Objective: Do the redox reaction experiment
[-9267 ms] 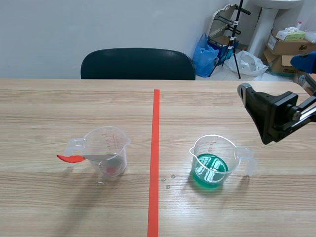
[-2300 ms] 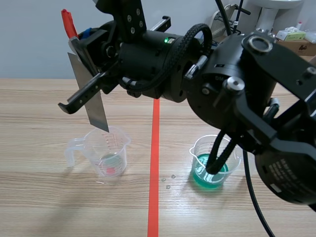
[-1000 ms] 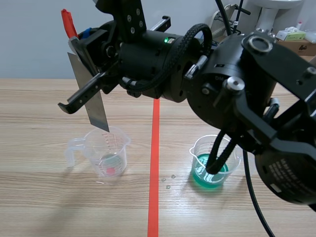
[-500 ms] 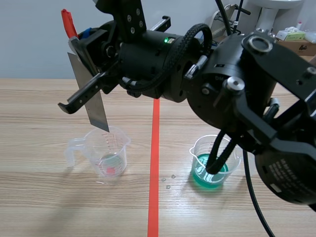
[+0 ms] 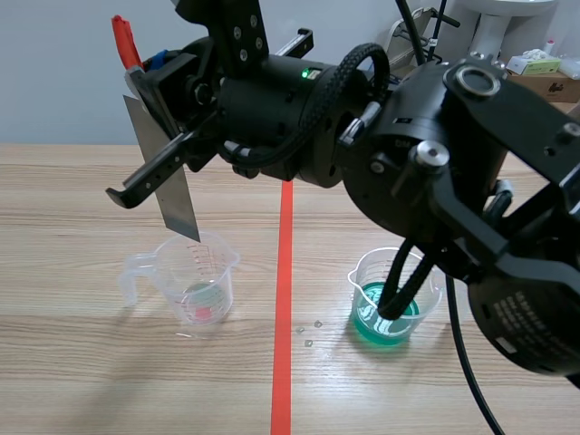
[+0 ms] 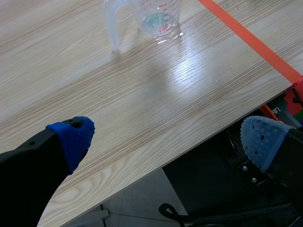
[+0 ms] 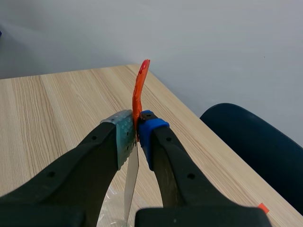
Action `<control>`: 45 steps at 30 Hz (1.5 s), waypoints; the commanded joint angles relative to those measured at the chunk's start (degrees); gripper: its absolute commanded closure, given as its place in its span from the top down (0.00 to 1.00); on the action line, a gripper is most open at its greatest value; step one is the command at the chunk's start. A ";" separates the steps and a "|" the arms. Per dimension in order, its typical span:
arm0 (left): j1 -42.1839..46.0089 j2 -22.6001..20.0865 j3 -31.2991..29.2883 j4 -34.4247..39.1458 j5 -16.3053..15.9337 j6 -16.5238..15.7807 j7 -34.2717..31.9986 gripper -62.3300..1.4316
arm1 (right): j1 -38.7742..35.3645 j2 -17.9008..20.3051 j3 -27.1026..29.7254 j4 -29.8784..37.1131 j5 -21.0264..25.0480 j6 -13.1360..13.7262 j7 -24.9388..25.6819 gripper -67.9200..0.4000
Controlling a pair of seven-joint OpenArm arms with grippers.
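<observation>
Scene view: reaching across to the left, the right gripper [image 7: 136, 135] clamps a red-tipped metal strip [image 5: 174, 195], its lower end at, perhaps just inside, the clear beaker's [image 5: 198, 281] rim. The left gripper [image 6: 165, 137] gapes empty.

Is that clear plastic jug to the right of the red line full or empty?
Partly full: green liquid fills only the bottom part of the clear plastic measuring jug, well below its rim.
</observation>
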 commanded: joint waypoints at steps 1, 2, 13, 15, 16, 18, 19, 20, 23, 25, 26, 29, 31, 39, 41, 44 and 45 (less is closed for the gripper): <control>0.07 -0.02 0.07 0.81 -0.35 0.02 -0.96 1.00 | 1.46 -0.02 0.66 0.92 0.61 -0.20 1.07 0.03; 0.07 -0.02 0.07 0.81 -0.35 0.02 -0.96 1.00 | 1.46 -0.02 0.66 0.92 0.61 -0.20 1.05 0.03; 0.07 -0.02 0.07 0.81 -0.35 0.02 -0.96 1.00 | 1.46 -0.02 0.66 0.92 0.59 -0.20 1.05 0.03; 0.07 -0.02 0.07 0.81 -0.35 0.02 -0.96 1.00 | 1.44 0.02 0.66 0.92 0.59 -0.20 1.05 0.03; 0.07 -0.02 0.07 0.81 -0.35 0.02 -0.96 1.00 | 1.44 0.17 0.66 0.92 0.63 -0.17 1.11 0.03; 0.07 -0.02 0.07 0.81 -0.35 0.02 -0.96 1.00 | 1.31 0.55 0.74 0.92 0.66 -0.17 1.44 0.03; 0.07 -0.02 0.07 0.81 -0.35 0.02 -0.96 1.00 | 1.14 0.68 0.92 0.92 0.66 -0.13 1.73 0.03; 0.07 -0.02 0.07 0.81 -0.35 0.02 -0.96 1.00 | 0.98 0.85 0.94 0.92 0.63 -0.15 1.92 0.03; 0.07 -0.02 0.07 0.81 -0.35 0.02 -0.96 1.00 | 0.83 1.77 1.03 0.92 0.66 0.04 2.80 0.03; 0.07 -0.02 0.07 0.81 -0.35 0.02 -0.96 1.00 | 0.28 2.64 1.57 0.98 0.68 0.04 3.89 0.03; 0.07 -0.02 0.07 0.81 -0.35 0.02 -0.96 1.00 | 0.02 3.17 1.90 1.05 0.81 0.04 4.22 0.03; 0.07 -0.02 0.07 0.81 -0.35 0.02 -0.96 1.00 | -1.07 5.07 3.39 2.08 1.95 0.02 4.35 0.03; 0.07 -0.02 0.07 0.81 -0.35 0.02 -0.96 1.00 | -2.01 6.51 4.66 3.17 2.86 0.09 4.72 0.03; 0.07 -0.02 0.07 0.81 -0.35 0.02 -0.96 1.00 | -6.12 12.17 9.55 6.64 3.76 0.28 7.98 0.03; 0.07 -0.02 0.07 0.81 -0.35 0.02 -0.94 1.00 | -7.32 13.99 10.88 6.99 4.76 0.26 9.51 0.03; 0.07 0.00 0.07 0.81 -0.35 0.02 -0.96 1.00 | -9.11 16.63 12.90 7.19 6.03 0.28 11.50 0.03; 0.07 0.00 0.07 0.81 -0.35 0.02 -0.96 1.00 | -9.66 17.44 13.57 7.19 6.56 0.28 11.98 0.03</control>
